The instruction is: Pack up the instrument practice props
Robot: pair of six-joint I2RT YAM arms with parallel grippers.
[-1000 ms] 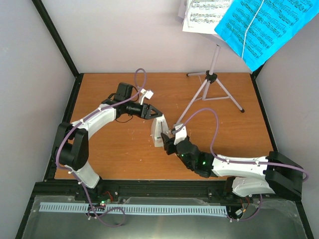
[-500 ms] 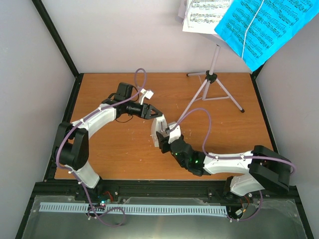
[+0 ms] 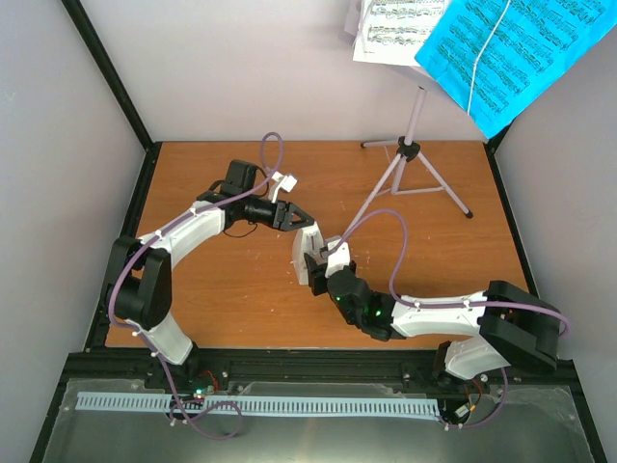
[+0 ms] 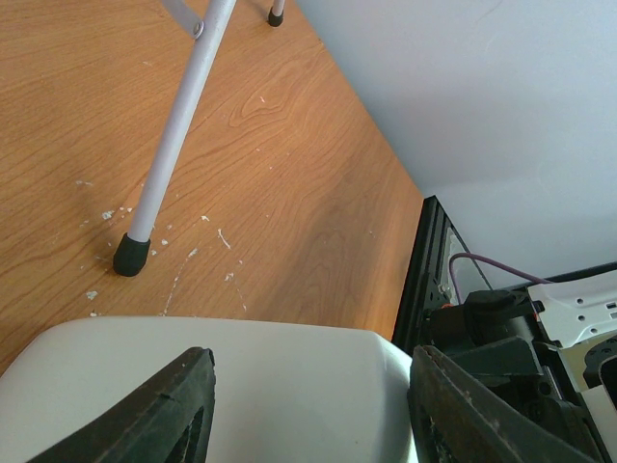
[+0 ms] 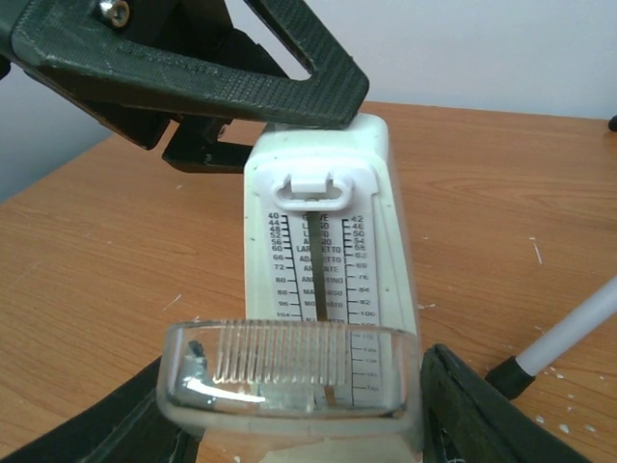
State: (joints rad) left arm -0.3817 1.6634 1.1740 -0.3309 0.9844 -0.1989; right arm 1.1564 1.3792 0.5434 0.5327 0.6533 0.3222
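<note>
The white pyramid metronome (image 3: 305, 253) stands at mid-table. My left gripper (image 3: 294, 218) is part open around its top from the back left, and the white body (image 4: 241, 386) fills the gap between the fingers (image 4: 183, 410). My right gripper (image 3: 317, 271) is shut on the clear cover (image 5: 289, 376) and holds it against the lower front of the metronome (image 5: 323, 241), whose tempo scale shows above it. The lilac tripod music stand (image 3: 413, 145) stands at the back right. It carries white sheet music (image 3: 395, 29) and blue sheet music (image 3: 511, 53).
One stand leg ends in a black foot just behind the metronome (image 4: 132, 253), and it also shows in the right wrist view (image 5: 569, 338). Black frame rails (image 3: 145, 174) edge the table. Purple cables loop over both arms.
My right arm moved forward and left, bringing the clear cover up to the metronome's front, then stayed. The left arm has not moved.
</note>
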